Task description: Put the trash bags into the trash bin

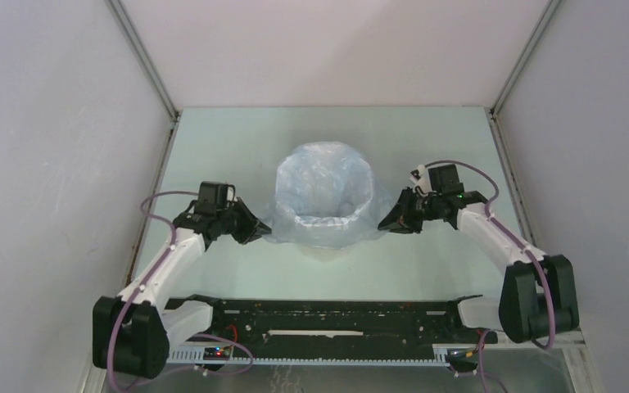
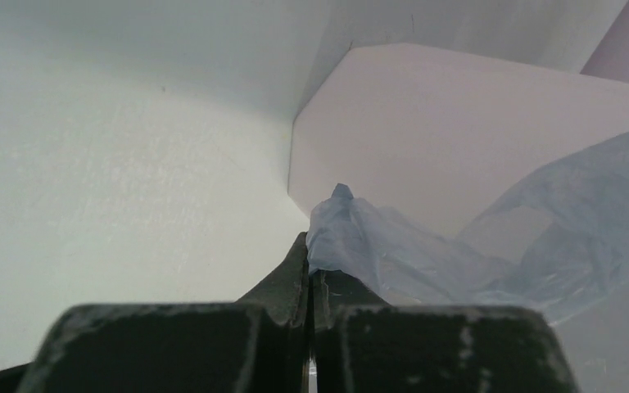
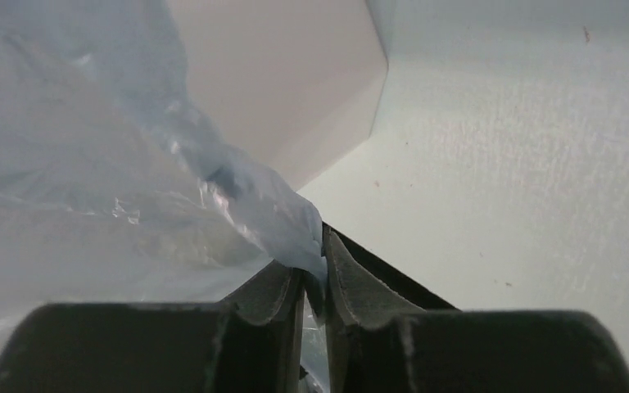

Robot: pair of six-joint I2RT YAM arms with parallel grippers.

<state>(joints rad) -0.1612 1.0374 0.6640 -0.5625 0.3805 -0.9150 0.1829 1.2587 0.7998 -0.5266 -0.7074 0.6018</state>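
Observation:
The pale-blue translucent trash bag (image 1: 325, 192) is draped over the white trash bin (image 1: 326, 253), lining its mouth and hanging down its sides. My left gripper (image 1: 262, 232) is at the bag's left edge, shut on a bunched fold of film (image 2: 340, 225). At the right edge my right gripper (image 1: 386, 223) has its jaws nearly together with the film (image 3: 270, 217) pinched between them. Both wrist views show the bin's faceted white wall (image 2: 459, 123) (image 3: 295, 82) just behind the film.
The pale green table (image 1: 237, 155) is enclosed by grey walls on the left, right and back. A black rail (image 1: 328, 315) runs along the near edge between the arm bases.

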